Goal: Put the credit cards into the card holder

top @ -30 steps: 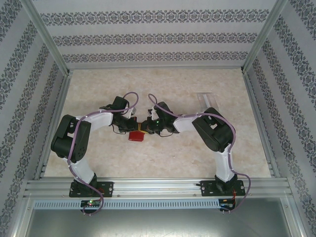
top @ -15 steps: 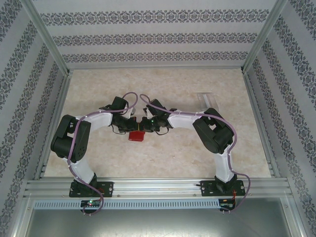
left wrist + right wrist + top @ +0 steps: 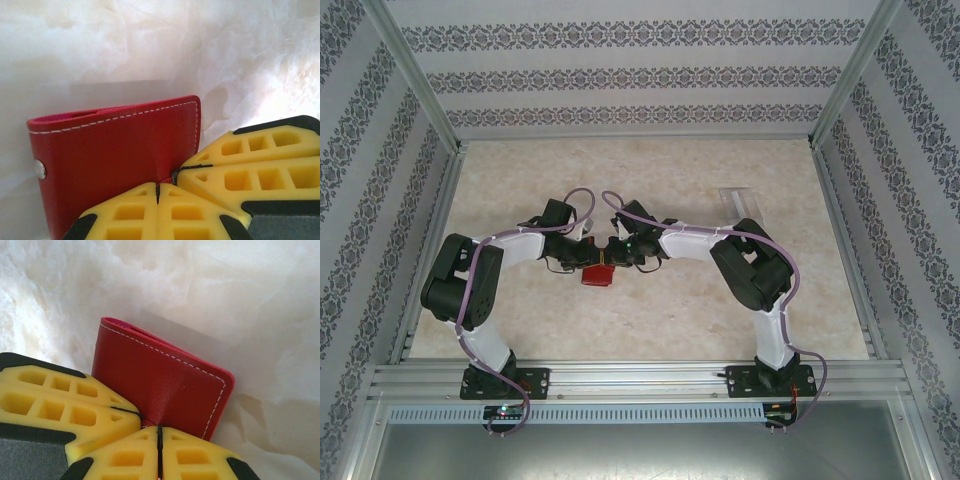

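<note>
The red card holder [image 3: 597, 277] hangs closed just above the middle of the table, between my two arms. In the left wrist view the card holder [image 3: 115, 150] shows white stitching and a metal snap, and my left gripper [image 3: 158, 191] is shut on its near edge. The right gripper's yellow fingers [image 3: 250, 175] press in beside it. In the right wrist view my right gripper [image 3: 159, 431] is shut on the same edge of the card holder [image 3: 165, 380], where the leather puckers. A pale translucent tray lies flat at the back right.
Patterned walls [image 3: 380, 150] and metal rails enclose the beige marbled table [image 3: 650, 170] on three sides. The aluminium base rail [image 3: 640, 378] runs along the near edge. Both arms' elbows bulge outward to left and right.
The right wrist has slid a little left, closer to the left gripper, and the card holder has shifted slightly with it. Both grips hold.
</note>
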`<action>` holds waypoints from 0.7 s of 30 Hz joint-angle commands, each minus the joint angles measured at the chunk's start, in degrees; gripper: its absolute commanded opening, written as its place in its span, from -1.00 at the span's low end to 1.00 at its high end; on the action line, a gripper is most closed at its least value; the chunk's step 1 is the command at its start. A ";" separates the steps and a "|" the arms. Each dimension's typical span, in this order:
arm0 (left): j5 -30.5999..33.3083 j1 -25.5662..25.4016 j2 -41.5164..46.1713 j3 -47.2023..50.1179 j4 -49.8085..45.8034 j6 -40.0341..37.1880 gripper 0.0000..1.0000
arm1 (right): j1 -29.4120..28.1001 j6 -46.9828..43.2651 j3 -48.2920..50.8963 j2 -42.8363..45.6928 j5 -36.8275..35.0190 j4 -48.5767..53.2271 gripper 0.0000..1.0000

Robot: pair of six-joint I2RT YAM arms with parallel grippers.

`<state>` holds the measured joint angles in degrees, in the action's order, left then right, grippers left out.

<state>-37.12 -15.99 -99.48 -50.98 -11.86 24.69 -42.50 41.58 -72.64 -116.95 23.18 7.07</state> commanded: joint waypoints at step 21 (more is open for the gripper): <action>1.34 -2.03 -2.16 3.08 0.45 -1.02 -1.00 | 0.51 7.13 1.01 2.47 3.61 1.42 -0.82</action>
<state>-37.50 -16.14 -99.48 -50.24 -10.37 24.45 -42.11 47.37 -70.43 -114.74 25.61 6.35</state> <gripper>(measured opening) 0.065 0.091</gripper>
